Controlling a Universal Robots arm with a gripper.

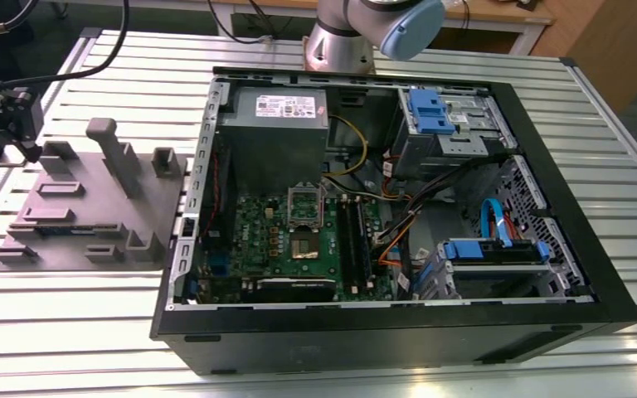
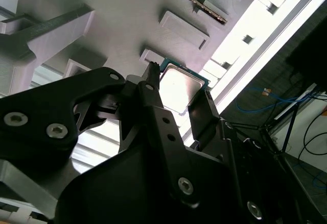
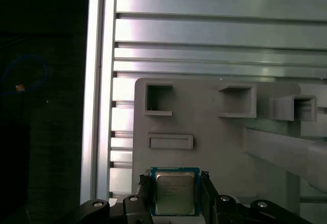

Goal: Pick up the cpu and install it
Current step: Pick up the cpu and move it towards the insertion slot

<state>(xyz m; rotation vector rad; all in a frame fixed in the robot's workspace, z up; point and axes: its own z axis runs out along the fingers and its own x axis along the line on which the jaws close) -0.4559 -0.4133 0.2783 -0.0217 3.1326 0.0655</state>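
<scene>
At the plate's edge, your gripper [image 3: 174,179] has its jaws parted, one on each side of the cpu [image 3: 174,196], close against its edges. The cpu is held flat, silver top up, above the table at the edge of the grey moulded plate [image 3: 230,142]. The plate rests on the slatted metal table [image 3: 204,45]. The open computer case [image 1: 407,332] stands beside the plate, on the exterior view's right.
</scene>
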